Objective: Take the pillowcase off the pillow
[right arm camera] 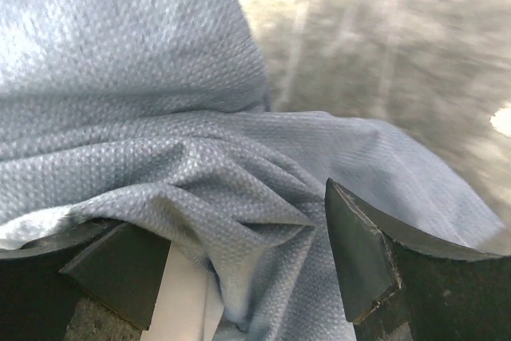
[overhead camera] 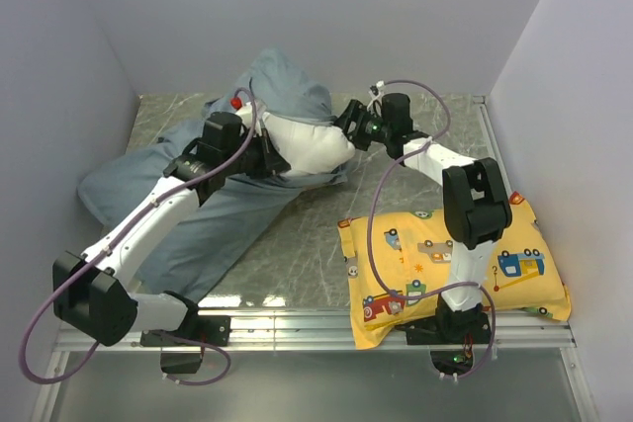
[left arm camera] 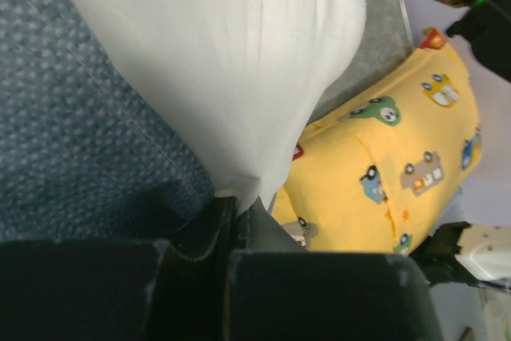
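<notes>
While the left tool (left arm camera: 238,212) pinches the pillow (left arm camera: 239,53) to hold it back, the right tool (right arm camera: 239,261) is spread wide over the bunched pillowcase (right arm camera: 160,77) at the back of the surface (overhead camera: 297,244), ready to tug.

On the marbled table (overhead camera: 297,244) lie the blue pillowcase (overhead camera: 218,234), left, still around part of the white pillow (overhead camera: 312,150), and a yellow pillow (overhead camera: 420,254), right.
</notes>
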Robot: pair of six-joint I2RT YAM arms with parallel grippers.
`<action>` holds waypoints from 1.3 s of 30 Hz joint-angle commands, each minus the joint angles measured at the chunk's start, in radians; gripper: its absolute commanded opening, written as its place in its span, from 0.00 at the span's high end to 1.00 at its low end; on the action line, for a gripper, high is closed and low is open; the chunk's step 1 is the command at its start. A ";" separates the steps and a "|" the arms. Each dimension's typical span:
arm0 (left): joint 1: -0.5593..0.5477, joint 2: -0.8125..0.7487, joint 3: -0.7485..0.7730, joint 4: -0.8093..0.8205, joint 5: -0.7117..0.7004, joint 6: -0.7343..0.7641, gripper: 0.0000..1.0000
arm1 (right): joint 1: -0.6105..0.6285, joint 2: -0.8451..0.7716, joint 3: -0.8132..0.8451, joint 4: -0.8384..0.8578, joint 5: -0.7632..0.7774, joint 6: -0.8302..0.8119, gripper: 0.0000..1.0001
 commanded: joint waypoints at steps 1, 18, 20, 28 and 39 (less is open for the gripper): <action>-0.038 0.019 -0.018 -0.053 -0.097 0.014 1.00 | -0.012 -0.055 0.071 -0.040 0.107 -0.065 0.20; -0.038 0.120 0.000 -0.035 -0.180 0.016 1.00 | 0.133 -0.256 0.068 -0.288 0.312 -0.454 0.18; -0.038 0.120 0.008 -0.041 -0.167 0.024 1.00 | 0.181 -0.244 0.093 -0.330 0.369 -0.543 0.15; -0.069 0.102 0.028 -0.083 -0.145 0.070 1.00 | 0.251 -0.096 0.211 -0.379 0.512 -0.585 0.16; -0.146 0.042 0.047 -0.190 -0.151 0.192 1.00 | 0.093 0.177 0.576 -0.568 0.685 -0.302 1.00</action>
